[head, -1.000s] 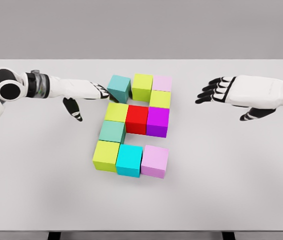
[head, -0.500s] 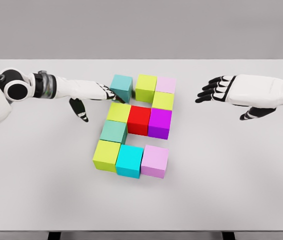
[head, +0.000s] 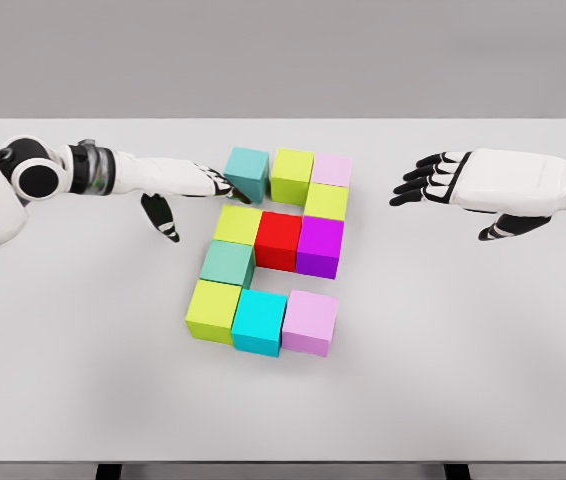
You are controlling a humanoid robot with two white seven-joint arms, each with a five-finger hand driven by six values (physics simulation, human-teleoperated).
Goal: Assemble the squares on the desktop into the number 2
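We see eleven coloured cubes gathered near the middle of the white table, laid out in rows. The far row runs teal cube, lime cube, pale pink cube. Just beneath the pink one sits a yellow-green cube. The middle row reads yellow-green cube, red cube, purple cube, all packed side by side. Below the left end a sea-green cube sits slightly askew, and the near row holds a lime-yellow cube, a cyan cube and a lilac cube, touching one another.

Our left hand reaches in from the left, flat and low over the table, fingers extended together with their dark tips against the left face of the teal cube; the thumb hangs down apart from them, and the hand grasps nothing. That teal cube is turned a little out of line with the lime cube beside it, and a narrow gap shows between them.

Our right hand hovers well to the right of the cubes, palm down, fingers spread and loosely curved, pointing toward the pile, holding nothing. Nothing lies between it and the blocks. Behind the table we see only a plain grey wall.
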